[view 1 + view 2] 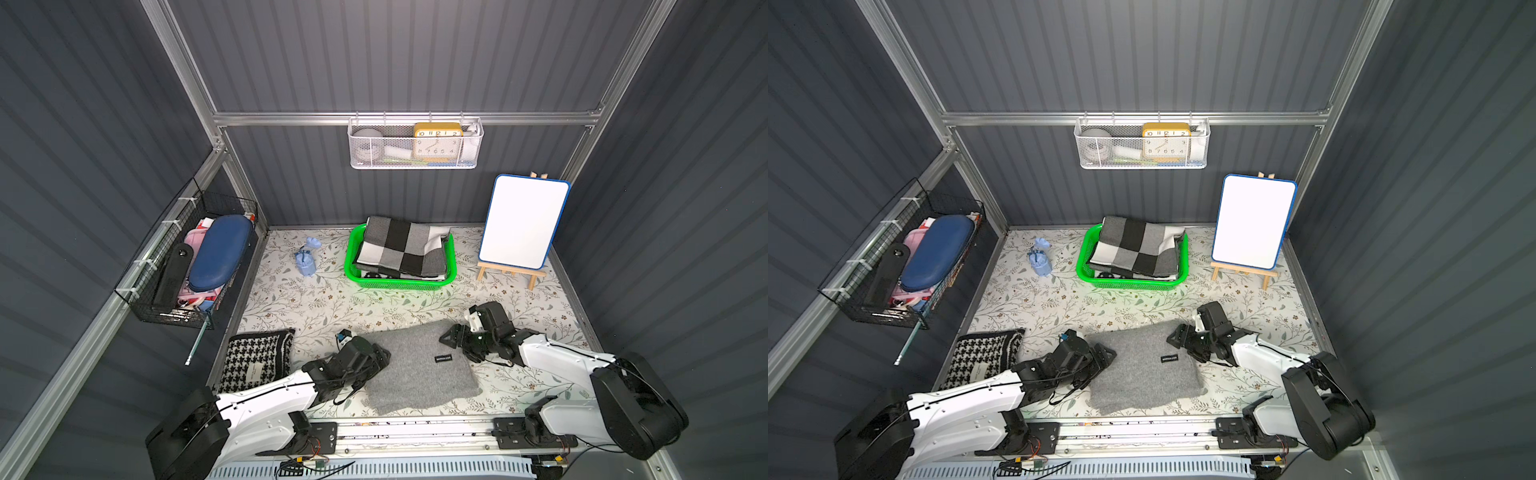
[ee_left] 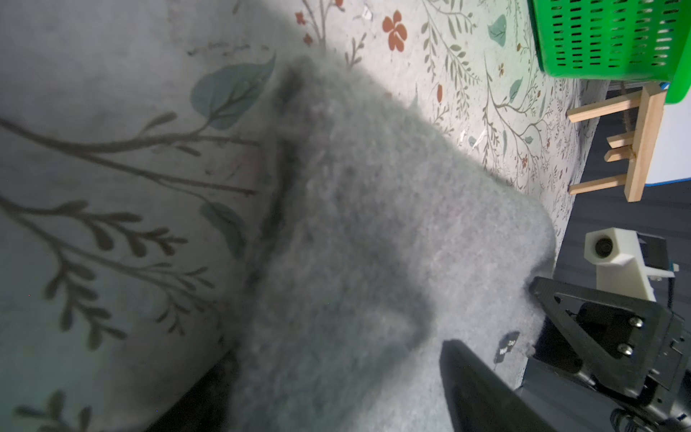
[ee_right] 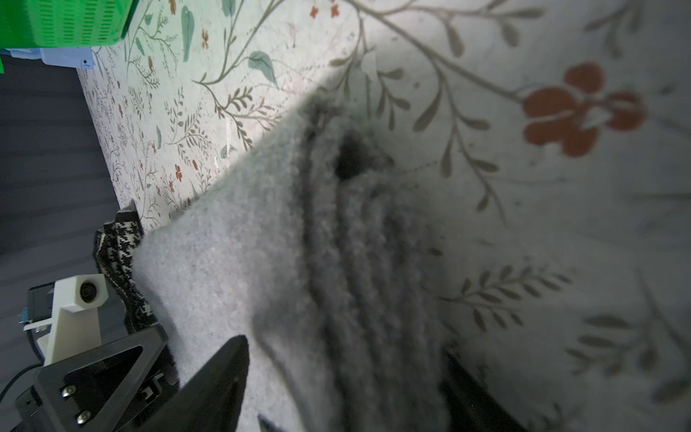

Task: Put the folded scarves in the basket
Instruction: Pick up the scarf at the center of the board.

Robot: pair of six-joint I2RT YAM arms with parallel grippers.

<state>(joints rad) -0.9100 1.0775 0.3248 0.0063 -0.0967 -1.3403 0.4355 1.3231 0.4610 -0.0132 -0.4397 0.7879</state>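
Folded grey scarf (image 1: 419, 370) lies flat on the worktop (image 1: 316, 303), well short of the green basket (image 1: 353, 270). The left claw (image 1: 384, 358) and right claw (image 1: 446, 338) straddle its side edges, spread, seemingly not yet pinching. It looks soft, light and floppy: grip all layers at both edges.

Plain fuzzy grey scarf (image 1: 419, 374), small blk label (image 1: 443, 358), btwn blk left pincer (image 1: 384, 358) & right pincer (image 1: 448, 337). Beyond both: bright green basket (image 1: 399, 284) w/ blk/white/grey check cloth (image 1: 401, 247). Beside left pincer: blk-white houndstooth scarf (image 1: 257, 357). Cream counter (image 1: 316, 303), green leaves, red flowers.
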